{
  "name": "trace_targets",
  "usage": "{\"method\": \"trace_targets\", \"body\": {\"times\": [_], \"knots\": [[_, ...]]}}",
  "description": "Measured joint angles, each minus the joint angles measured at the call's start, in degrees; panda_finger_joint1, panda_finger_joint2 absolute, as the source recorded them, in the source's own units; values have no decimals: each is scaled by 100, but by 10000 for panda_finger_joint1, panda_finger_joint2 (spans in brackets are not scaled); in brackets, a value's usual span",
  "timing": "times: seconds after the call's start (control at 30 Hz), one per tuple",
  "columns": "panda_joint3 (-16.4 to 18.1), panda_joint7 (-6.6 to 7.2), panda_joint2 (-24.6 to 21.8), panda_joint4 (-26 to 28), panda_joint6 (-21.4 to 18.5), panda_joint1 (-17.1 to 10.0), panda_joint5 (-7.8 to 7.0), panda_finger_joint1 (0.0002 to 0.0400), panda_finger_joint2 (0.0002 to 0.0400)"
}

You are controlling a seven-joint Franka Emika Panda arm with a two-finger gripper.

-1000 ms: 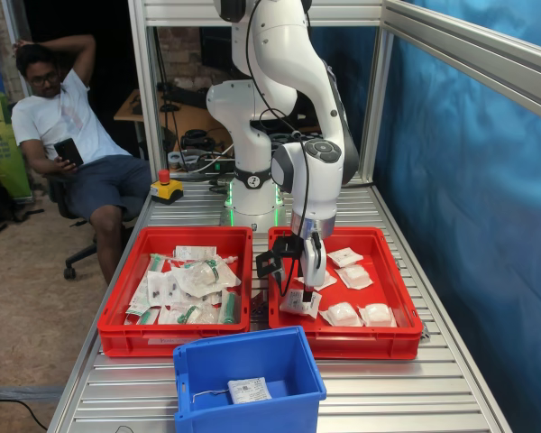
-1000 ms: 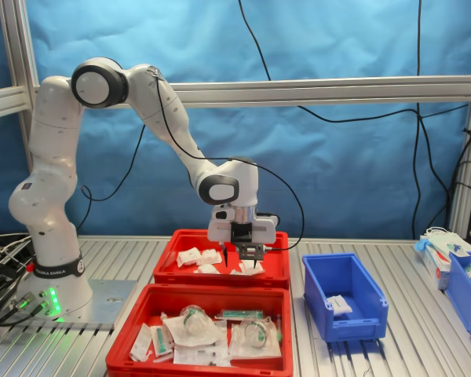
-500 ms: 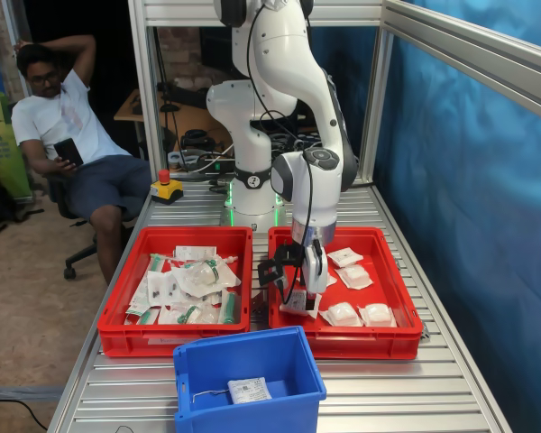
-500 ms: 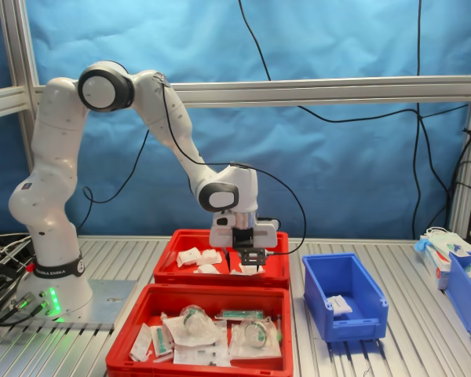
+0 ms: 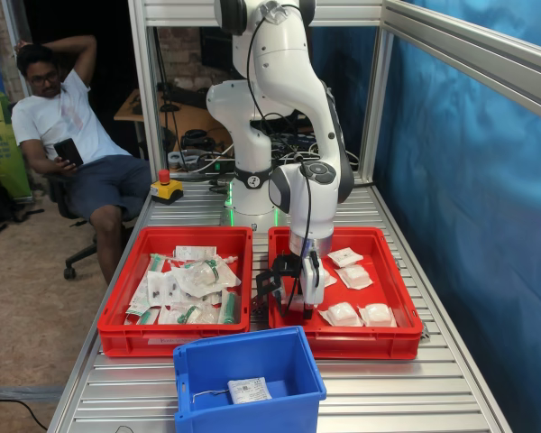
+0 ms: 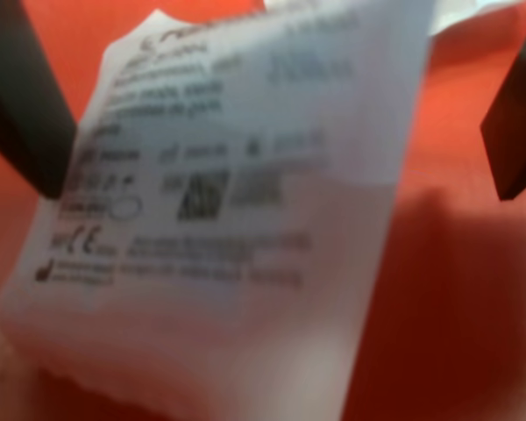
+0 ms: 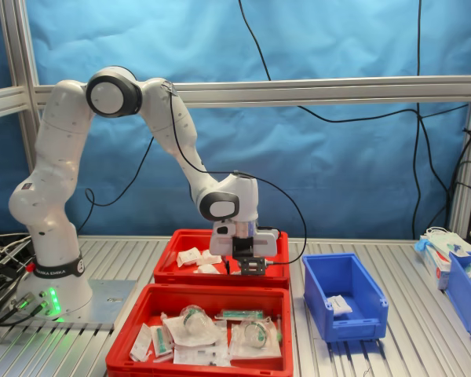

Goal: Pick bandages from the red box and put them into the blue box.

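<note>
Blue curtains and aluminium framing enclose the ribbed metal bench [image 5: 406, 397] where we find the Panda arm at work. Its gripper [image 5: 299, 305] is low inside the red box [image 5: 398, 290], and in the wrist view the two dark fingers [image 6: 22, 96] stand apart on either side of a flat printed bandage [image 6: 237, 210], which lies between them on the red floor. We see no pinch on the packet, so we judge the jaws open and the grasp not yet made.

Just beyond the gripper, toward the first exterior view's right, we count four puffy bandages [image 5: 343, 313] lying loose in the same red box. Beside it, to the first exterior view's left, a second red tray [image 5: 126, 336] holds a heap of green-marked packets [image 5: 187, 287].

Nearest the camera in the first exterior view stands the blue box [image 5: 243, 354], with one white packet [image 5: 250, 390] already on its floor; in the second exterior view the blue box [image 7: 323, 320] sits well apart from the gripper [image 7: 250, 266], toward the second exterior view's right.

We judge the task barely begun: one bandage appears delivered, one is under the fingers awaiting a grip, and the rest wait in the tray. A man [image 5: 68, 126] sits behind the cell, near a red emergency stop button [image 5: 165, 187].
</note>
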Motion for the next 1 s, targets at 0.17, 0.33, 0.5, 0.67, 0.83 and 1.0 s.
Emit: {"method": "trace_targets", "body": {"times": [0.17, 0.33, 0.5, 0.67, 0.83, 1.0], "knots": [[-18, 0, 137, 87, 18, 0, -13, 400, 400], [-37, 0, 246, 127, 27, 0, -25, 400, 400], [-41, 0, 269, 151, 34, 0, -31, 400, 400], [-44, 0, 286, 177, 36, 0, -34, 400, 400], [-45, 0, 294, 185, 38, 0, -36, 400, 400], [-45, 0, 297, 190, 38, 0, -36, 400, 400]]}}
